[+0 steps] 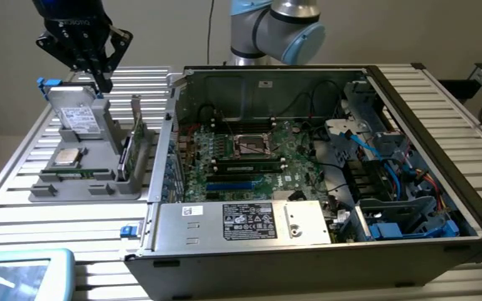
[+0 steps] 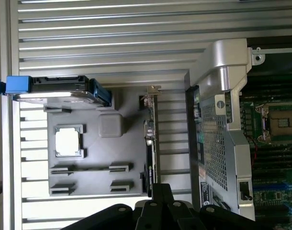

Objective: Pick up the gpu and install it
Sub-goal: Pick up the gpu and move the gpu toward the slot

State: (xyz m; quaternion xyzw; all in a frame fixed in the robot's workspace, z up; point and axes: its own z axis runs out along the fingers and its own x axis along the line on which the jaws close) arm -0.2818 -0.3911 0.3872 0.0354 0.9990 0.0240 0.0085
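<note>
Gripper (image 1: 100, 80): fingers pressed together, nothing held. It hangs over the grey holder tray (image 1: 57, 191), roughly 11 o'clock from the gpu (image 1: 135, 132) (exterior view). The gpu stands on edge in the tray, at 9 o'clock from the open computer case (image 1: 308, 269), near it but not touching. Card not grasped. Motherboard (image 1: 295, 153) expansion slots look unoccupied. Judgement: both pick-up and install remain to do.

green gpu (image 1: 138, 133), grey holder (image 1: 86, 189)
</note>
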